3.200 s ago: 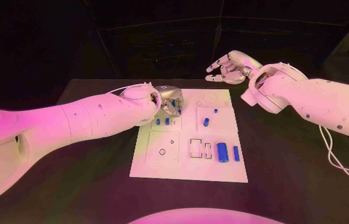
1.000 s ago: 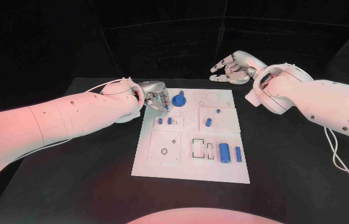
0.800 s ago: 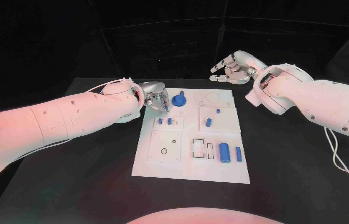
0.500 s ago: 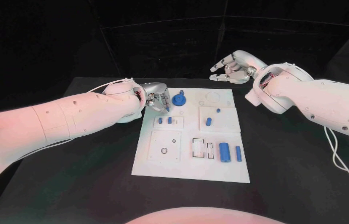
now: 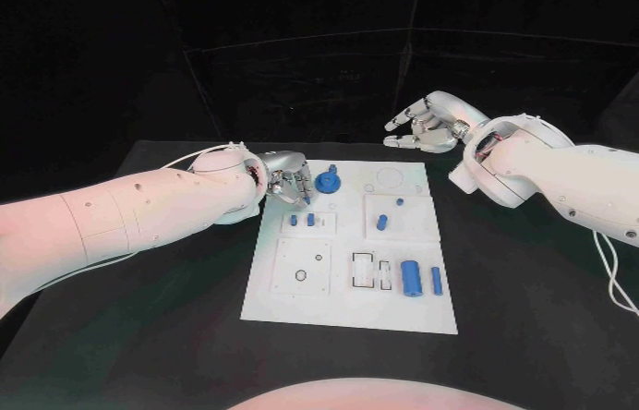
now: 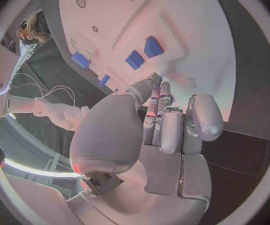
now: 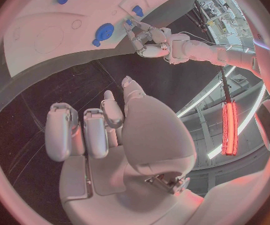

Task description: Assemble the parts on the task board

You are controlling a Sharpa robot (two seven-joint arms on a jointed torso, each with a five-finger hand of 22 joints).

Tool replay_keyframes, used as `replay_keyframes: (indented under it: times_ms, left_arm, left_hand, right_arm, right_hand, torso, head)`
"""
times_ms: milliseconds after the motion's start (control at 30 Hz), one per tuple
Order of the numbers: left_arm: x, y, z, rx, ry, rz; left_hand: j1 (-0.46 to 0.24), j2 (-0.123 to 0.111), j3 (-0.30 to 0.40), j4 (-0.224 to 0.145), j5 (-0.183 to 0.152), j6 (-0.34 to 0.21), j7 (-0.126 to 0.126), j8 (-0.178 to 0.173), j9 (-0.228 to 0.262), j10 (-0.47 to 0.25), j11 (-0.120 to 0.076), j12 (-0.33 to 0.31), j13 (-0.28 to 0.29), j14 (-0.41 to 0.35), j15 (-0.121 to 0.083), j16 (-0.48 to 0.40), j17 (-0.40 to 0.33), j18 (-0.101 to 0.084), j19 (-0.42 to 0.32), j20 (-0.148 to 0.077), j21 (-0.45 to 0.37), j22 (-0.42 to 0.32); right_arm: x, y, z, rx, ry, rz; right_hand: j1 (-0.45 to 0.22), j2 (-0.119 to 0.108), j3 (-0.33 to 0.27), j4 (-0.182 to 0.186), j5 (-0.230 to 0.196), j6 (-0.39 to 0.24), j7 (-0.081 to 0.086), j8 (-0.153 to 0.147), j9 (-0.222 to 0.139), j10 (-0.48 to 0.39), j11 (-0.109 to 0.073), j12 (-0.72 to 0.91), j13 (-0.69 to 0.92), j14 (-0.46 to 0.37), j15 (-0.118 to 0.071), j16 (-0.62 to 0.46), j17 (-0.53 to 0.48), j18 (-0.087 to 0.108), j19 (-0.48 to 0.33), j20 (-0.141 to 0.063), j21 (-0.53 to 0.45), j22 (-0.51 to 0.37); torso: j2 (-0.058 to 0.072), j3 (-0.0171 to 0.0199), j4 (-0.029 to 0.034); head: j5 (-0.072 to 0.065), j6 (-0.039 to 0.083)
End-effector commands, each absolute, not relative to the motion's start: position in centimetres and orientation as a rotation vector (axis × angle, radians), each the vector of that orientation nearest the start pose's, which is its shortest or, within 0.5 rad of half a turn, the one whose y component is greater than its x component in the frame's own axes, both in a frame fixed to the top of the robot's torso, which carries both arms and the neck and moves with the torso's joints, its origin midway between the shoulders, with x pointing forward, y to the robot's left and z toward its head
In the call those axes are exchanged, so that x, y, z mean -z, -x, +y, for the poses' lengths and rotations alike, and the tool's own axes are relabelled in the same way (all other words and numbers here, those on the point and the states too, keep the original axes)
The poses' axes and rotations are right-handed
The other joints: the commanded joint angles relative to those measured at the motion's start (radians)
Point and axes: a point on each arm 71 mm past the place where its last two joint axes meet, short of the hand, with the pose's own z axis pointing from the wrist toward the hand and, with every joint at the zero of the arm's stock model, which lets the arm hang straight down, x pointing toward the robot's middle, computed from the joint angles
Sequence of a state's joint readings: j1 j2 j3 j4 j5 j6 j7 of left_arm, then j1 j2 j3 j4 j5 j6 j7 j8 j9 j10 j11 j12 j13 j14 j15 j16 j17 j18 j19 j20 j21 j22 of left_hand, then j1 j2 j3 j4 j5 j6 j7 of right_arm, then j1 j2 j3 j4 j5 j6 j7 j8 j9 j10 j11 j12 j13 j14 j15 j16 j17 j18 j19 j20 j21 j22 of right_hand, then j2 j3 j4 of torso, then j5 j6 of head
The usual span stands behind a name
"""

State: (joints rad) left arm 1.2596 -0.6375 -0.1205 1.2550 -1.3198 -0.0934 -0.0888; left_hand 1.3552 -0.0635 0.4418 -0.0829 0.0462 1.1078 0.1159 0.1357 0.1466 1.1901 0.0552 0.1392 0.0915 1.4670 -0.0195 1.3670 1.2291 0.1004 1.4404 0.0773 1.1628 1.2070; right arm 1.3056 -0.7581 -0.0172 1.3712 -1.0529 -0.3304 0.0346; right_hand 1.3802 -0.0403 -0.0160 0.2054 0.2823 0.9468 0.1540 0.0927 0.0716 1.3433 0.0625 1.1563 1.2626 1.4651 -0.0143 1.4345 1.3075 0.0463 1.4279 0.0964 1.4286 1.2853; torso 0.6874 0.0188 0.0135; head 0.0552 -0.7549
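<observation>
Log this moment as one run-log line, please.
left hand: at task board far-left corner, beside round blue part, holding small blue part at fingertips | right hand: empty, raised beyond board

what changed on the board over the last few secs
The left hand has drawn back off the board's far left corner, uncovering the round blue part standing there. The right hand stays raised beyond the task board, holding nothing. The other blue parts lie as before.

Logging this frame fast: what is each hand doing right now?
Left hand: fingers at the task board, holding a small blue part.
Right hand: open, holding nothing.
</observation>
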Motion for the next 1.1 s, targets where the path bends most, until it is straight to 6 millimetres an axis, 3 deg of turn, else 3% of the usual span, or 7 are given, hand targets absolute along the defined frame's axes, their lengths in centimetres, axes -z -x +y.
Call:
replay_keyframes:
  times_ms: [33,200,400,1000,1100]
  left_arm:
    - [21.35,-52.87,17.03,0.616,-0.165,1.940]
    - [21.47,-52.95,17.05,0.604,-0.163,1.952]
    - [21.55,-53.06,17.11,0.592,-0.157,1.958]
    - [21.50,-53.07,17.56,0.586,-0.146,1.948]
    - [21.46,-53.05,17.80,0.586,-0.140,1.943]
  left_hand:
    - [-0.011,0.002,0.005,0.000,0.001,0.011,-0.001,0.000,0.001,0.008,0.002,-0.005,-0.001,0.029,-0.005,-0.001,-0.002,-0.010,0.004,-0.002,0.007,0.002]
    - [-0.016,-0.009,0.003,-0.003,0.001,0.000,0.004,-0.009,-0.003,0.000,0.007,-0.016,-0.005,0.028,-0.003,-0.003,-0.006,-0.010,0.002,-0.001,0.003,0.000]
    - [-0.043,-0.040,-0.007,0.003,0.001,-0.089,0.014,-0.065,-0.030,-0.023,0.017,-0.038,-0.013,0.023,0.006,-0.011,-0.021,-0.009,-0.003,0.005,-0.006,-0.007]
    - [-0.047,-0.051,-0.007,0.003,0.001,-0.120,0.018,-0.075,-0.044,-0.043,0.025,-0.054,-0.017,0.019,0.012,-0.017,-0.034,-0.006,-0.008,0.011,-0.019,-0.016]
    - [-0.047,-0.053,-0.007,0.002,0.001,-0.127,0.017,-0.075,-0.047,-0.048,0.027,-0.058,-0.018,0.018,0.014,-0.018,-0.037,-0.006,-0.009,0.013,-0.022,-0.018]
  right_arm:
    - [12.83,-53.29,-20.09,-0.885,-0.145,1.579]
    - [12.83,-53.28,-20.08,-0.885,-0.145,1.579]
    - [12.83,-53.27,-20.08,-0.885,-0.145,1.578]
    - [12.87,-53.36,-20.35,-0.878,-0.149,1.580]
    - [12.99,-53.46,-20.58,-0.868,-0.154,1.593]
  right_hand:
    - [0.000,0.008,0.000,0.005,0.006,-0.002,-0.004,0.006,0.001,-0.006,0.000,-0.003,-0.001,0.062,0.000,-0.004,0.081,0.015,-0.005,-0.003,-0.004,-0.001]
    - [0.000,0.008,0.000,0.005,0.006,-0.002,-0.004,0.006,0.001,-0.006,0.000,-0.003,-0.001,0.062,0.000,-0.004,0.081,0.015,-0.005,-0.003,-0.004,-0.001]
    - [0.000,0.008,0.000,0.005,0.006,-0.002,-0.004,0.006,0.001,-0.006,0.000,-0.003,-0.001,0.062,0.000,-0.004,0.081,0.015,-0.005,-0.003,-0.004,-0.001]
    - [0.001,0.008,-0.001,0.005,0.005,-0.003,-0.004,0.006,0.001,-0.009,0.000,-0.008,-0.005,0.061,0.000,-0.007,0.078,0.016,-0.009,-0.003,-0.007,-0.008]
    - [0.005,0.009,-0.003,0.007,0.005,-0.009,-0.003,0.003,0.000,-0.059,0.000,-0.091,-0.066,0.057,0.001,-0.020,0.063,0.025,-0.030,-0.003,-0.030,-0.048]
  torso:
    - [0.000,-0.0001,0.0006]
    - [0.000,0.0002,-0.0003]
    - [-0.001,0.0001,0.0004]
    - [-0.001,-0.0004,0.0013]
    - [-0.001,-0.0007,0.0016]
  head:
    - [0.000,-0.001]
    - [0.000,-0.002]
    - [-0.002,-0.002]
    - [-0.001,-0.002]
    - [-0.001,-0.001]
